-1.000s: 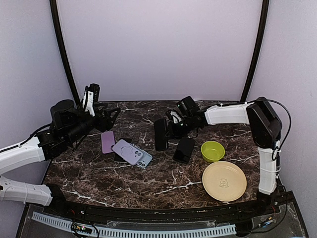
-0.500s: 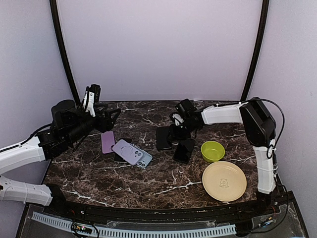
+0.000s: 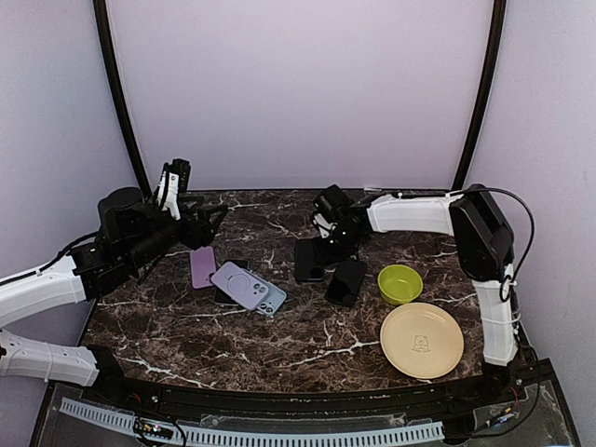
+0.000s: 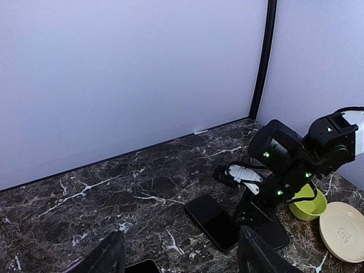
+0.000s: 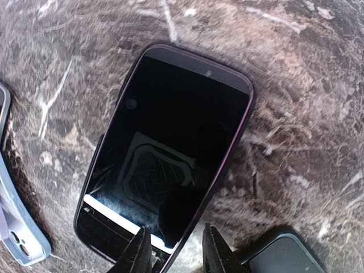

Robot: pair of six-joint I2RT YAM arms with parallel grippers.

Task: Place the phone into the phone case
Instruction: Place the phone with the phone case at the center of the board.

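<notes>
While the right gripper (image 5: 177,251) hovers, fingers slightly parted and empty, over one end of the black phone (image 5: 170,153), it lies flat on the marble table (image 5: 301,108), slim, stiff, glass-faced, probably slippery, best pinched across its long edges, the lilac phone case (image 3: 239,283) to its left.

Two black phones (image 3: 309,261), one half-hidden dark slab (image 3: 222,295), three pastel phones or cases (image 3: 239,284), one green bowl (image 3: 399,283), one yellow plate (image 3: 421,340)
</notes>
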